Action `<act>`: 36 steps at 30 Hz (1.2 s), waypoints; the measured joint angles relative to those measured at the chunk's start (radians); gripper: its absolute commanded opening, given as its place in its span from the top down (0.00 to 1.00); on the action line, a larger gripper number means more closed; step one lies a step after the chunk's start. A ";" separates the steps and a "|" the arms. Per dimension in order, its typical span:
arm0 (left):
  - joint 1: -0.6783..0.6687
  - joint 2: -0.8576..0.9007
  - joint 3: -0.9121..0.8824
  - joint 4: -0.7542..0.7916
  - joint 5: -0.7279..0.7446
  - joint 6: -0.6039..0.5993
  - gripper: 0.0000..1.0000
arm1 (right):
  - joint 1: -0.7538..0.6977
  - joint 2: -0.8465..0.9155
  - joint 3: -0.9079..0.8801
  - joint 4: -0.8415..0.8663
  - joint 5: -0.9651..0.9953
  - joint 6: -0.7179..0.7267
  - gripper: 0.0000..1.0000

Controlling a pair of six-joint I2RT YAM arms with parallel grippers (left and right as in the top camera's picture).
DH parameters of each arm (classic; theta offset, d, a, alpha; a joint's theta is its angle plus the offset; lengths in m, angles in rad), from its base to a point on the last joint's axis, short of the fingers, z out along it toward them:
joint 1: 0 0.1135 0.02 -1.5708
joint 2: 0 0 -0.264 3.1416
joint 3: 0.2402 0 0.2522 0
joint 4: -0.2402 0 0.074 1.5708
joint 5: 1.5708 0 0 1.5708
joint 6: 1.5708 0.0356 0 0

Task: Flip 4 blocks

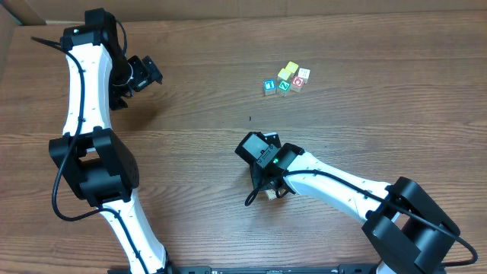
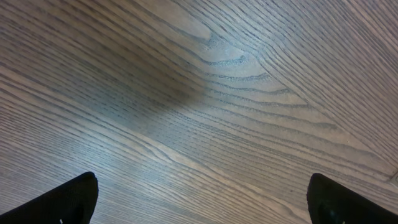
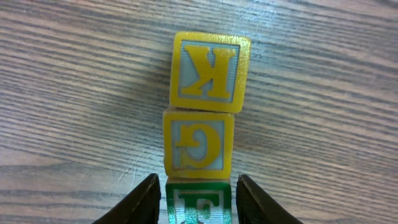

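Blocks (image 1: 271, 195), small painted wooden cubes, sit under the right claw (image 1: 268, 186) overhead, the left claw (image 2: 201, 177) hangs spread over brown wood-grain desk (image 2: 199, 74), and right-wrist fingers (image 3: 144, 204) flank the green-faced cube (image 3: 198, 202), pinch unclear, so a skewed squeeze could shove the yellow G cube (image 3: 199, 140) beside it.

My right wrist view reads K on the upper yellow block (image 3: 210, 71), centre top, and G on the lower yellow block (image 3: 198, 143) beneath, both upside down. The green block (image 3: 198, 200) has its letter cut off at the bottom edge.

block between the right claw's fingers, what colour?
The block is green with a pale face; clearest in right wrist view.
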 measured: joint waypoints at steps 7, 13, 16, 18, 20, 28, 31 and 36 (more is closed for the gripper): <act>0.000 0.000 0.000 0.000 0.000 0.000 0.00 | 0.000 0.000 0.000 -0.002 0.005 0.000 0.62; 0.000 0.000 0.000 0.000 0.000 0.000 0.00 | 0.000 0.000 0.000 -0.004 0.004 0.000 0.62; 0.000 0.000 0.000 0.000 0.000 0.000 0.00 | 0.000 0.000 0.000 -0.008 0.005 0.000 0.58; 0.000 0.000 0.000 0.000 0.000 0.000 0.00 | 0.000 0.000 0.000 -0.018 0.006 0.005 0.57; 0.000 0.000 0.000 0.000 0.000 0.000 0.00 | 0.000 0.000 0.000 -0.021 0.006 0.008 0.58; 0.000 0.000 0.000 0.000 0.000 0.000 0.00 | 0.000 0.000 0.000 -0.027 0.005 0.016 0.58; 0.000 0.000 0.000 0.000 0.000 0.000 0.00 | 0.000 0.000 0.000 -0.023 0.003 0.016 0.58; 0.000 0.000 0.000 0.000 0.000 0.000 0.00 | 0.000 0.000 0.000 -0.020 0.003 0.017 0.62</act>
